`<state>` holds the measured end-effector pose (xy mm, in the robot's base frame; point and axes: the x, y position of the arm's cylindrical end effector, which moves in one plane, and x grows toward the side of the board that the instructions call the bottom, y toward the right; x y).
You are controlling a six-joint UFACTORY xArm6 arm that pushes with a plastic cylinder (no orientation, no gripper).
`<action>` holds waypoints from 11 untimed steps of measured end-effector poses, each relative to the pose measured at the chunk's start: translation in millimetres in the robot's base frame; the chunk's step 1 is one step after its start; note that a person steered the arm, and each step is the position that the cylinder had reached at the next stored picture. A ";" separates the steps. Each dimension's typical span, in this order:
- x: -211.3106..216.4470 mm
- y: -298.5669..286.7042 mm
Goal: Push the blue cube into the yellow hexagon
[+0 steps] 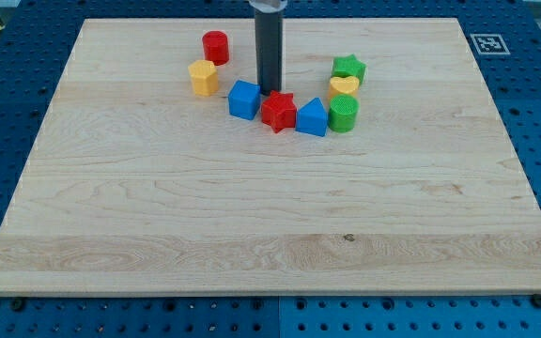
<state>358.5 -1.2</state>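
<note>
Looking at your arm first: no pincer here, so nothing opens, closes or holds anything; it ends in a straight dark rod coming down from the view's top, and my tip [270, 90] sits on the pale wooden board [252, 216], just above the gap between the blue cube [243, 99] and the red star-shaped block [278, 112]. You can't tell whether the tip touches either one; it looks just beside both. The blue cube lies to the tip's lower left, touching or nearly touching the red star on its right side. The yellow hexagon block [204, 77] is near the blue cube, up and to the view's left, with a small gap between them. The red cylinder [216, 46] stands just above the yellow hexagon. To the right of the red star you see a second blue block with a peaked top [312, 117], touching it, then a green ribbed cylinder [343, 114]. Above that sits a yellow heart-shaped block [344, 87], and a green star block [348, 68] above that. Blue perforated table [26, 56] surrounds the board, with a black-and-white marker tag [486, 43] at upper right.
</note>
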 end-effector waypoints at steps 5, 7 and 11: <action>5.0 -16.7; 18.9 -12.6; 42.6 -54.9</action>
<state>401.1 -56.1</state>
